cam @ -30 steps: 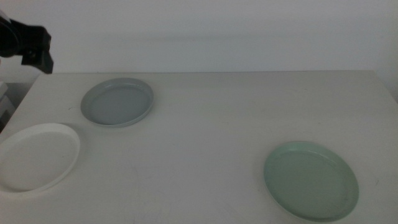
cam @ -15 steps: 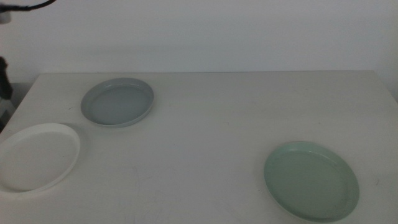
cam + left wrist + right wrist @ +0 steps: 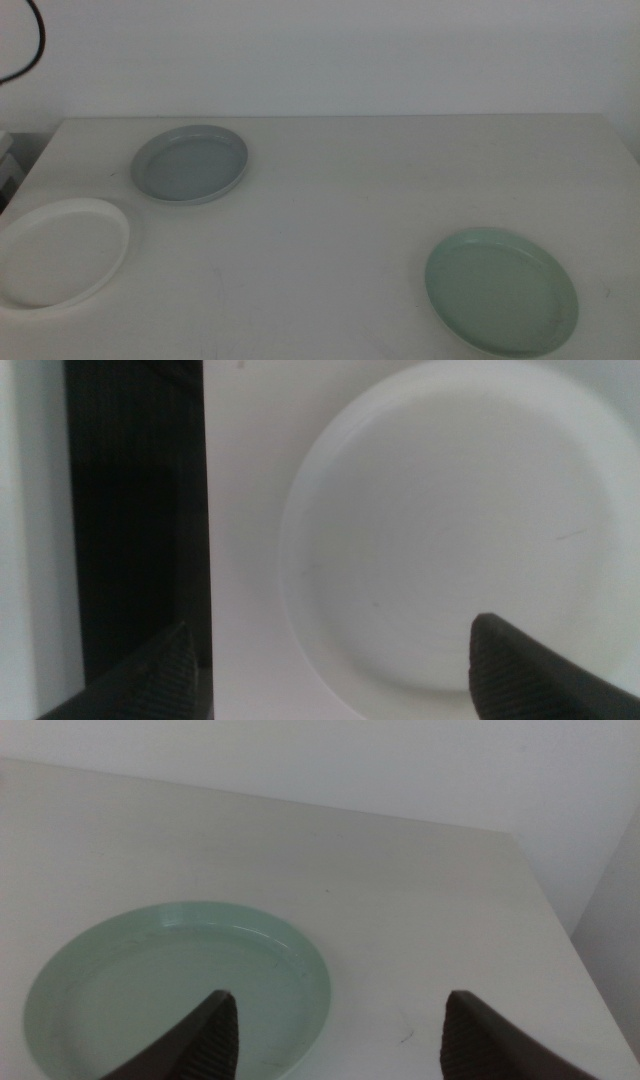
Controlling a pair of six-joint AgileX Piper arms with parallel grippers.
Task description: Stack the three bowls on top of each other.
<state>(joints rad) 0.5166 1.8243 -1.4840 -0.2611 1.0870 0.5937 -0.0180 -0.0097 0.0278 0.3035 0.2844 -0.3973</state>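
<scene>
In the middle view, three bowls lie apart on the desk (image 3: 350, 190): the white bowl (image 3: 58, 252) at the near left edge, the grey-blue bowl (image 3: 190, 164) behind it, the mint green bowl (image 3: 501, 290) at the near right. All three hold nothing. No arm shows here.

In the left wrist view, the left gripper (image 3: 335, 665) hangs over the white bowl (image 3: 450, 540), jaws spread wide, grasping nothing. A dark gap (image 3: 135, 510) runs beside the desk edge.

In the right wrist view, the right gripper (image 3: 330, 1035) is released too, jaws half open, above the near rim of the mint green bowl (image 3: 160, 985).
</scene>
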